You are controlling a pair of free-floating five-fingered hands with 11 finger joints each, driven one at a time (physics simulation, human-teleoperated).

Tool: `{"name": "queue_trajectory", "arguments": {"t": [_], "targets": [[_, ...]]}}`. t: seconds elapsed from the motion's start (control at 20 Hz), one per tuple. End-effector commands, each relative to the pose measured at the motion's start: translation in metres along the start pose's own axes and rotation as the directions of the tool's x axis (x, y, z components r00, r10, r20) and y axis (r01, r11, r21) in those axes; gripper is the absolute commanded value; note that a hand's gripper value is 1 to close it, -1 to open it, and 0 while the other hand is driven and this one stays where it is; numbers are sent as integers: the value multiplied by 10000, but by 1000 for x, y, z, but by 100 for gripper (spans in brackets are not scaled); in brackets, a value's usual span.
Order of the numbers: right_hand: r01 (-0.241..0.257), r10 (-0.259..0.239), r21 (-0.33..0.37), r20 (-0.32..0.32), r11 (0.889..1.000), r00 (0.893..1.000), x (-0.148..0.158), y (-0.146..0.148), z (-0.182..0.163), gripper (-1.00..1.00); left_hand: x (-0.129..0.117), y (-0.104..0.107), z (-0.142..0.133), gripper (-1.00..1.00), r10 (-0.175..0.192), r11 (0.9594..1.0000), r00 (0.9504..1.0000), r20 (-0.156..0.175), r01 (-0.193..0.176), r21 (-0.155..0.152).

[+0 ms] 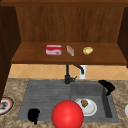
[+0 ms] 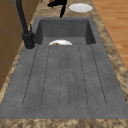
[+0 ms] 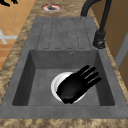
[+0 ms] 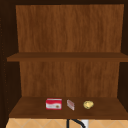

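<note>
The right hand [image 1: 107, 86] hangs in the air over the back right part of the sink basin [image 1: 105, 105], its fingers straight and spread, holding nothing. In the right side view this hand [image 3: 75, 86] lies flat, palm down, directly above the white plate [image 3: 57, 82], with a gap between them. The plate [image 1: 90, 109] is round and plain white and sits on the floor of the basin, below the hand and toward the front in the front view. On it rests a small brown lumpy piece of food [image 1: 84, 102], possibly a cookie or a bit of bread; its surface is too coarse to tell.

The left hand [image 1: 33, 115] floats well to the left of the right hand, over the front edge of the ribbed draining board [image 1: 45, 97]; whether its fingers are curled or relaxed cannot be told.

Between the two hands, at the front, a large glossy red ball [image 1: 67, 114] covers part of the sink edge. Behind and left of the right hand stands the black faucet [image 1: 68, 75]. Above it, on the wooden shelf [image 1: 32, 56], lie a red and white box [image 1: 53, 50], a small pink packet [image 1: 70, 50] and a yellowish round item [image 1: 87, 50].
</note>
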Motion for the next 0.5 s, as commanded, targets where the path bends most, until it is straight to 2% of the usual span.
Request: {"name": "queue_trajectory", "arguments": {"t": [0.0, 0.1, 0.15, 0.3, 0.45], "targets": [[0, 0, 0, 0, 10000, 10000, 3, -1, 4, -100, 0, 0, 0, 0, 0, 10000, 10000, 0, 0, 0], [-112, 112, -106, 31, 9999, 9999, 6, -3, 8, -100, 0, 0, 0, 0, 0, 10000, 10000, 0, 0, 0], [-421, 421, 38, -47, 9991, 9991, 10, -7, 8, -100, 0, 0, 0, 0, 0, 10000, 10000, 0, 0, 0], [-865, 871, 180, -402, 9961, 9954, 21, -19, 16, -100, 0, 0, 0, 0, 0, 10000, 10000, 0, 0, 0], [-745, 760, 238, -707, 9969, 9946, 29, -27, 26, -100, 0, 0, 0, 0, 0, 10000, 10000, 0, 0, 0]]}}
